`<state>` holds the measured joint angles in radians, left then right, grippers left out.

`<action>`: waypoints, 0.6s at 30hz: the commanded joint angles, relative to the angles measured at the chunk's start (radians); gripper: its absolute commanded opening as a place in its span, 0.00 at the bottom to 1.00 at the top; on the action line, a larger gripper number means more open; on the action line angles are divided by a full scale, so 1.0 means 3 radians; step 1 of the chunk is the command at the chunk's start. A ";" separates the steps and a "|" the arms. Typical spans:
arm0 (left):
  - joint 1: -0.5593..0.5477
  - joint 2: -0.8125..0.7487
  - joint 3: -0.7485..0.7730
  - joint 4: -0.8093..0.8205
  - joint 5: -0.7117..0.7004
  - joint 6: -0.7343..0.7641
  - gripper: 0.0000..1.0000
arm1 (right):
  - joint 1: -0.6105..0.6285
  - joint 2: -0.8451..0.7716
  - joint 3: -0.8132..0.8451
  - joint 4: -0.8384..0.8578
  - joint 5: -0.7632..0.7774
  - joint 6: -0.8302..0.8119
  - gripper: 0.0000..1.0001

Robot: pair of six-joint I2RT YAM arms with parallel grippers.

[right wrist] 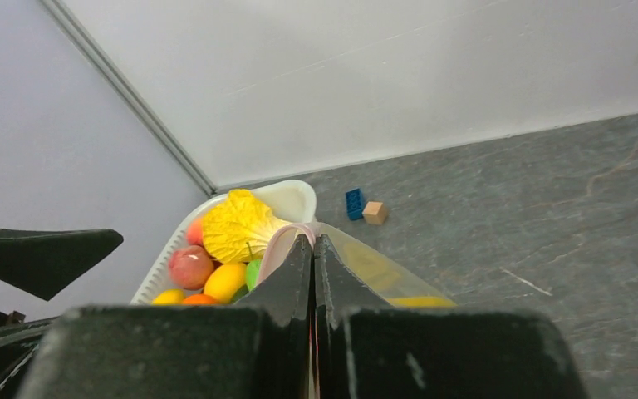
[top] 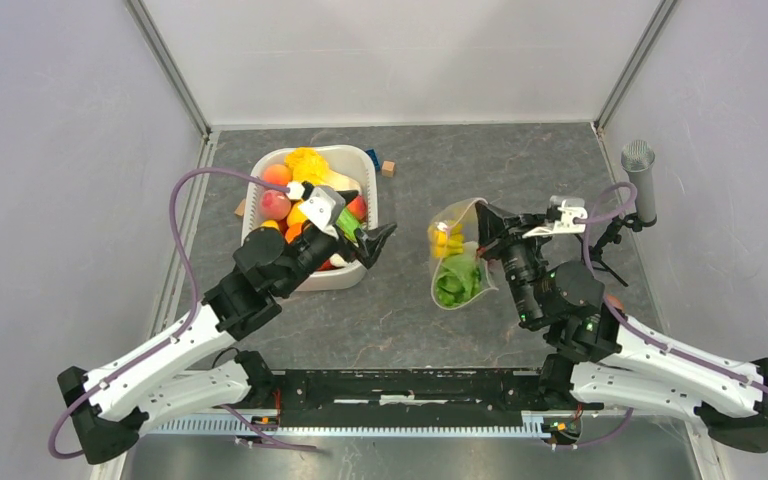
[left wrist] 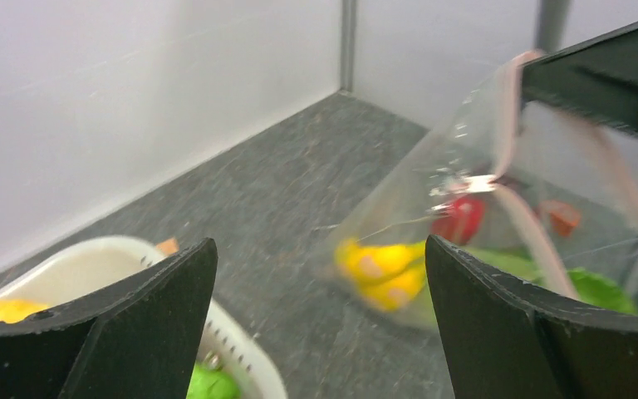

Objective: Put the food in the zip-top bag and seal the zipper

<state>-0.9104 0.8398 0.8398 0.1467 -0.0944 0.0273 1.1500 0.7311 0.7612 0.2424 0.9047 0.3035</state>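
Observation:
The clear zip-top bag (top: 457, 258) hangs above the table right of centre, holding yellow bananas (top: 445, 240) and a green piece (top: 457, 285). My right gripper (top: 487, 225) is shut on the bag's mouth edge, on the pink zipper (right wrist: 278, 245), jaws pressed together (right wrist: 314, 241). My left gripper (top: 375, 243) is open and empty over the right edge of the white tub (top: 360, 158), facing the bag (left wrist: 432, 208). Its view shows the bananas (left wrist: 382, 270), a red fruit (left wrist: 458, 218) and the zipper (left wrist: 507, 108). More food lies in the tub: a yellow cabbage leaf (right wrist: 233, 224) and a peach (right wrist: 189, 266).
A blue block (right wrist: 354, 203) and a wooden block (right wrist: 374, 213) lie behind the tub's far right corner. A grey mesh cylinder (top: 638, 175) on a stand rises at the right. White walls close in the table on three sides.

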 commanded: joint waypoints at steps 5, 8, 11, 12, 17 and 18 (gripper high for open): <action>0.0803 0.0229 0.0448 -0.0897 -0.0051 -0.0361 1.00 | 0.0008 0.0502 0.0362 -0.0320 -0.0198 -0.0314 0.05; 0.1220 0.0366 0.0479 -0.1004 0.0236 -0.0618 1.00 | 0.0007 0.0734 0.0335 -0.0324 -0.0475 -0.0233 0.04; 0.1425 0.0581 0.0600 -0.1185 0.0299 -0.0653 1.00 | 0.0003 0.0820 0.0223 -0.0243 -0.0500 -0.0231 0.03; 0.1462 0.0683 0.0681 -0.1268 0.0299 -0.0648 1.00 | -0.0001 0.0816 0.0162 -0.0179 -0.0517 -0.0250 0.03; 0.1641 0.0931 0.1009 -0.1764 0.0488 -0.0667 1.00 | -0.0014 0.0707 -0.0224 0.0225 -0.0910 -0.0638 0.02; 0.1651 0.0925 0.1042 -0.1869 0.0460 -0.0638 1.00 | -0.0026 0.0680 -0.0277 0.0223 -0.0954 -0.0703 0.02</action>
<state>-0.4389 1.1168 1.0611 -0.2737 0.0029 -0.1299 1.1503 0.9802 0.7254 0.2001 0.7067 0.1856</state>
